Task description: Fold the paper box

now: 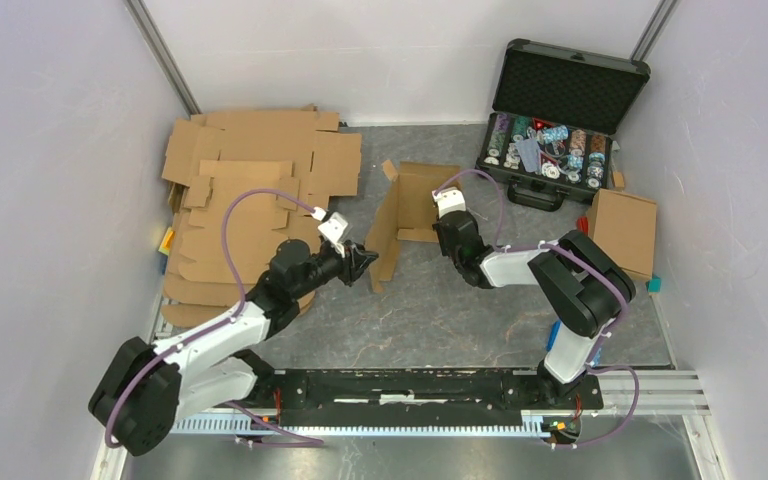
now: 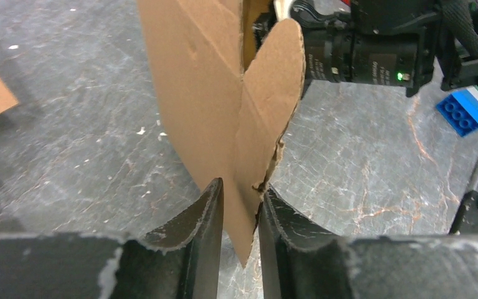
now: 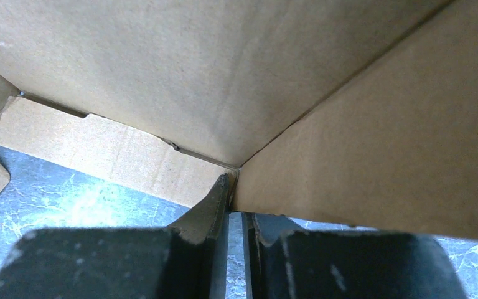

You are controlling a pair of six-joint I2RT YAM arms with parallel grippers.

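One paper box point(image 1: 420, 195) in one tight grip: right end effector point(image 3: 235, 187).

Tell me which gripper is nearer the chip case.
Right. The right gripper holds the box on its side toward the case; the left gripper is slightly open at the opposite side, farther off.

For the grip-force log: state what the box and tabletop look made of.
Box: brown cardboard, matte; the edge at the left gripper is ragged and fibrous. Tabletop: grey, veined like marble, faint sheen; stone or printed laminate, cannot tell.
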